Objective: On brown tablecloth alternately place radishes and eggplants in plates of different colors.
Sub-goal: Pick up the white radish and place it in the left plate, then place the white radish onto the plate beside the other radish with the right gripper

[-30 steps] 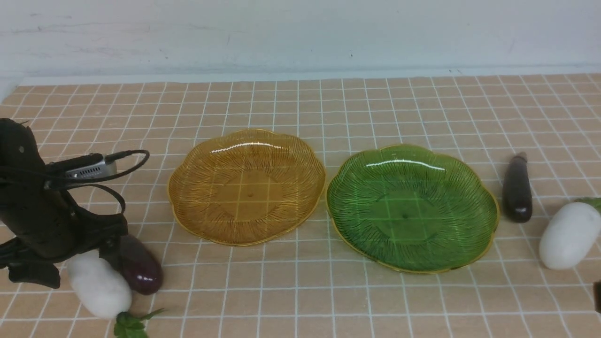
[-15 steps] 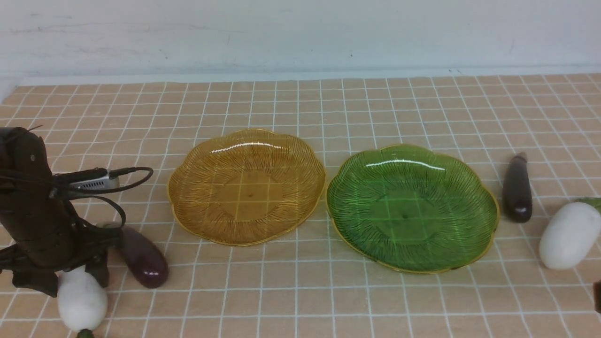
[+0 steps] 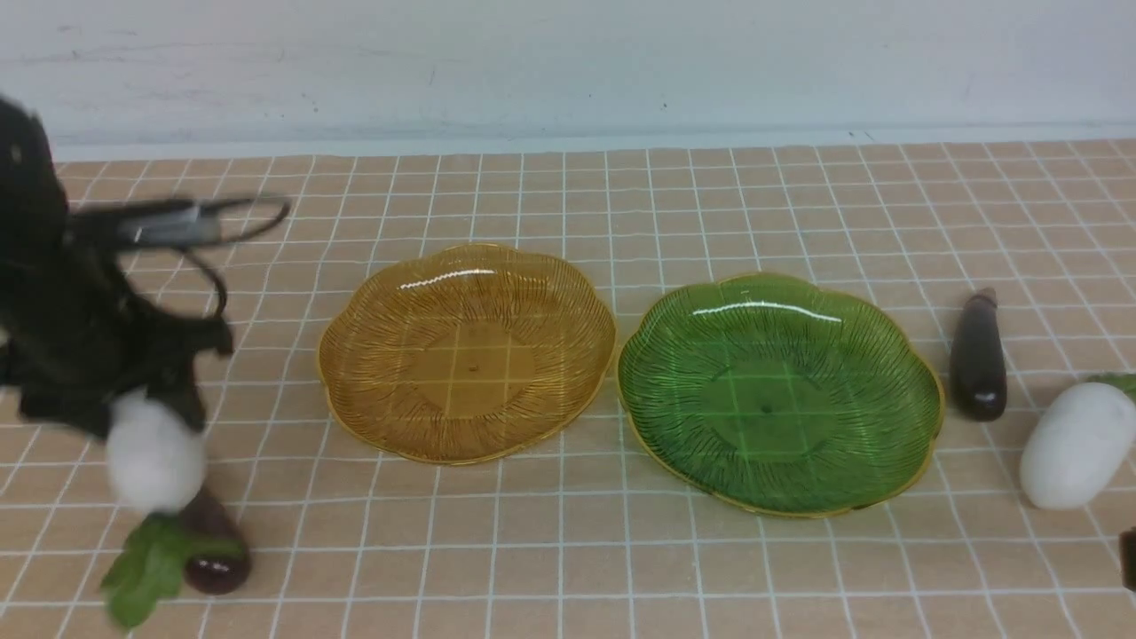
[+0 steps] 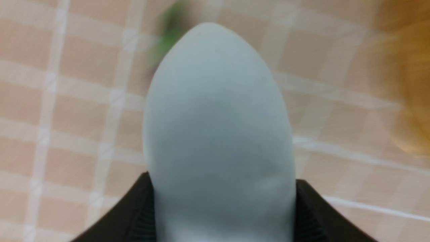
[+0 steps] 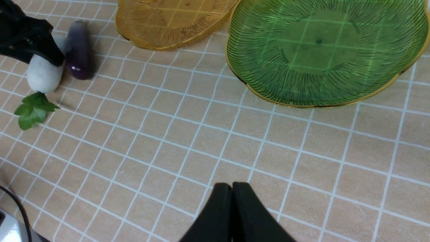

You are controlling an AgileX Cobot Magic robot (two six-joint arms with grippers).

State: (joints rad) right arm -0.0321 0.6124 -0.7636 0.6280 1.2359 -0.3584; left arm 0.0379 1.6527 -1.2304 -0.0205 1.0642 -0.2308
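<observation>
1. L claw (image 4: 225, 205) is closed round the fat middle of a white radish (image 3: 155, 453), one finger each side, jaws held well apart by its width; leafy top (image 3: 146, 568) hangs free.
2. Just changed: half a sec ago that radish was down low by the cloth; now it's up, w/ the arm higher too. So the pick looks good & the carry can start.
3. Also changed: the near eggplant (image 3: 216, 555) has shifted vs. a sec ago, now lying partly behind the radish and its leaves. Front view is blurred there, so can't be sure whether they touch; prob. nudged during the grab. Worth re-aiming before picking it.
4. R claw (image 5: 231, 211) is shut, nothing in it, over the brown tablecloth (image 5: 161, 141).
5. Amber plate (image 3: 470, 355) and green plate (image 3: 772, 399) are both bare. Far eggplant (image 3: 977, 359) and other radish (image 3: 1076, 445) lie on the cloth to the right of green, same spots as before.
6. Meaning: no item plated yet, so task is early. Next, prob. swing the radish over amber (nearest), keep leaves clear of the rim, lower, then release. Smooth & round, so it may roll if dropped high.
</observation>
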